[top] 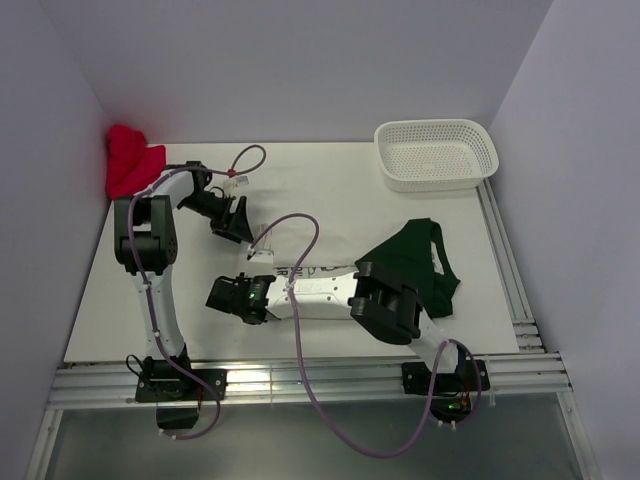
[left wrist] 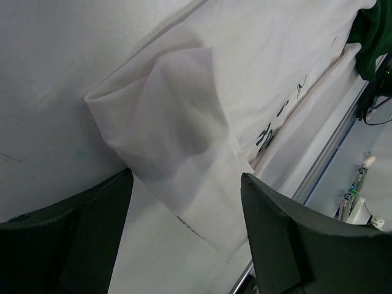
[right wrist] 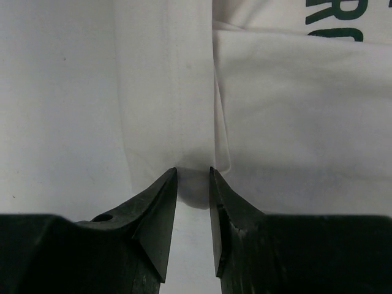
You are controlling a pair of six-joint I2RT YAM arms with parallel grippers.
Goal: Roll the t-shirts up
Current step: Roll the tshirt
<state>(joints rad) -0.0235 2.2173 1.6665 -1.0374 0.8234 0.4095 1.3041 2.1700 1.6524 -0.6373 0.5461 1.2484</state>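
An off-white t-shirt with dark lettering lies flat mid-table, barely showing against the white top. In the left wrist view its folded sleeve lies under my left gripper, whose jaws stand wide open and hold nothing. From above, the left gripper hovers at the shirt's far-left part. My right gripper is low at the near-left edge. Its jaws stand a narrow gap apart, with the shirt's folded hem just between the tips. The dark green t-shirt lies crumpled to the right, partly under the right arm.
A white perforated basket stands at the far right corner. A red cloth is bunched in the far left corner. Metal rails run along the near edge and the right side. Purple cables loop over the shirt.
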